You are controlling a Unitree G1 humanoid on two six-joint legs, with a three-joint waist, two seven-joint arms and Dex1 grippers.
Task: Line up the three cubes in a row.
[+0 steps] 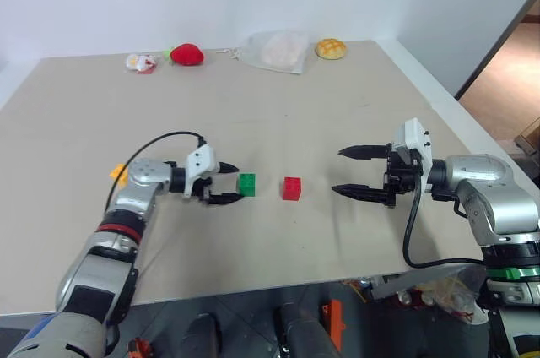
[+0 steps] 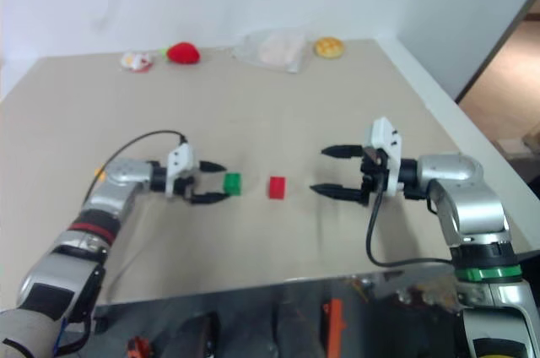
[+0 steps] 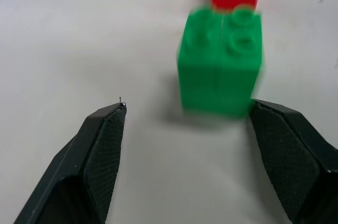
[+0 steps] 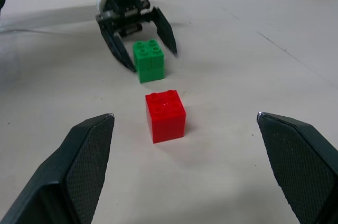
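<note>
Releasing looks like the step in hand: the left gripper (image 1: 229,185) sits just beside the green cube (image 1: 246,184) with its black fingers spread, one pad (image 3: 288,155) close against the cube's lower corner and the other well clear, so nothing is held. The green cube stands upright on the table (image 1: 337,105), studs up, with the red cube (image 1: 292,188) a short gap to its right; these two already make the start of a row across the near half of the tabletop. The right gripper (image 1: 362,173) hovers beyond the red cube, wide open and empty, pointing toward the red one.

What the next move calls for, as I judge it, is fetching the third piece. A small yellow-orange shape (image 1: 119,174) peeks out behind the left forearm, and it is probably the yellow-orange cube, though the arm covers most of it and its studs cannot be made out. The left arm would need to back away from the green cube without nudging it, then reach for that piece and set it in line with the other two.

At the far edge lie a red strawberry plush (image 1: 186,54), a yellow bun (image 1: 331,48) and a clear bag (image 1: 274,51) whose contents are unclear.
</note>
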